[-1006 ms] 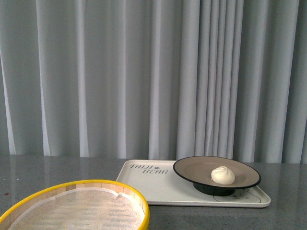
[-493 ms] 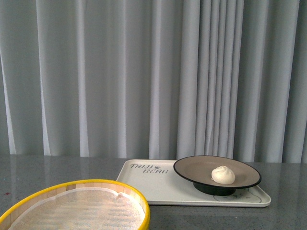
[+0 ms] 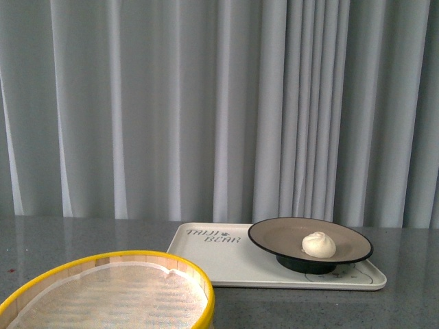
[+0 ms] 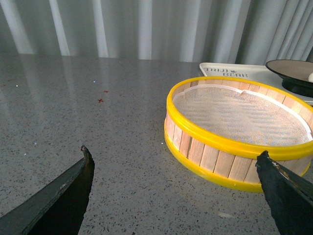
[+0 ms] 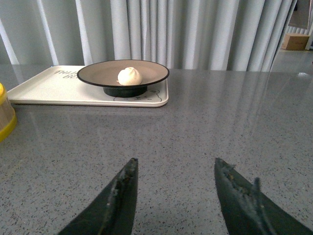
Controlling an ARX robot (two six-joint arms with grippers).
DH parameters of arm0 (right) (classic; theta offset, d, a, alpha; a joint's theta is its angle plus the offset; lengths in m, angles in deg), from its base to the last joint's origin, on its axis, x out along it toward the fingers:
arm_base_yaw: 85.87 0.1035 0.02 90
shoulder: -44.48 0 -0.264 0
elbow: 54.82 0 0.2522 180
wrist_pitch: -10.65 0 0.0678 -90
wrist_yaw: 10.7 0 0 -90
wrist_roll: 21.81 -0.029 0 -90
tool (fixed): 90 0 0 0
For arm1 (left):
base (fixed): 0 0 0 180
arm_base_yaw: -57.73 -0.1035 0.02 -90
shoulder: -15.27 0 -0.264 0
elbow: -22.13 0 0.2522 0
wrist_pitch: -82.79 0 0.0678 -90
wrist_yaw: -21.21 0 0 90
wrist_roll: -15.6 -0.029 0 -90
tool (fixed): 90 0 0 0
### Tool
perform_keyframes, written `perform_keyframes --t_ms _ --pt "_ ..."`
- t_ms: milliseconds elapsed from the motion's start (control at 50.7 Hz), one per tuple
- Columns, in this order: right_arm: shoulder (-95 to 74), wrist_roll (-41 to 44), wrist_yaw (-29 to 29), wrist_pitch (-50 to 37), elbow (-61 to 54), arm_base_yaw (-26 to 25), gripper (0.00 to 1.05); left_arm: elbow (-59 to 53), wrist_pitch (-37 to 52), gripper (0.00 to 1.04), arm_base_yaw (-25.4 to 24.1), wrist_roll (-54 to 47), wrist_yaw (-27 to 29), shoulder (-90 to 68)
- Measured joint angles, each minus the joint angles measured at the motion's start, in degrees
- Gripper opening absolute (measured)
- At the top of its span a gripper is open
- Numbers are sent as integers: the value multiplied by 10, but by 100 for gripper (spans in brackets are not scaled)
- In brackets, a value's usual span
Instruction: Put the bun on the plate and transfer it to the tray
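Observation:
The white pleated bun [image 3: 319, 245] [image 5: 129, 76] lies on the black-rimmed tan plate [image 3: 274, 236] [image 5: 95, 74]. The plate stands on the right half of the cream tray [image 3: 219, 264] [image 5: 49, 88] lettered "TAILI BEAR". Neither arm shows in the front view. My left gripper [image 4: 173, 154] is open over bare grey table, close to the yellow steamer basket. My right gripper [image 5: 175, 164] is open above the table, well short of the tray, nothing between its fingers. In the left wrist view the plate [image 4: 288, 73] and tray [image 4: 230, 71] show at the far edge.
A yellow-rimmed wooden steamer basket [image 3: 110, 291] [image 4: 234, 129] with a white liner sits at the front left of the grey speckled table [image 5: 195, 127]. Grey curtains [image 3: 206, 103] hang behind the table. A small red mark [image 4: 100, 100] is on the tabletop.
The front view has shifted slightly: the tray, plate and basket sit a little higher in the frame. The bun stays on the plate on the tray.

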Motion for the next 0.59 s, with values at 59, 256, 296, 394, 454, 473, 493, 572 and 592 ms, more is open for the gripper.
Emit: perform_keyframes --t_ms 59,256,296,394,454,473,493,572,592 --pt "0 0 0 0 0 0 57 0 0 98 0 0 0 0" --pt "0 0 0 0 0 0 91 0 0 98 0 0 0 0" --pt "0 0 0 0 0 0 98 0 0 98 0 0 0 0" --pt "0 0 0 0 0 0 95 0 0 98 0 0 0 0" --pt "0 0 0 0 0 0 96 0 0 98 0 0 0 0" --pt "0 0 0 0 0 0 96 0 0 98 0 0 0 0" --pt "0 0 0 0 0 0 96 0 0 98 0 0 0 0" --pt "0 0 0 0 0 0 96 0 0 98 0 0 0 0" --pt "0 0 0 0 0 0 96 0 0 98 0 0 0 0"
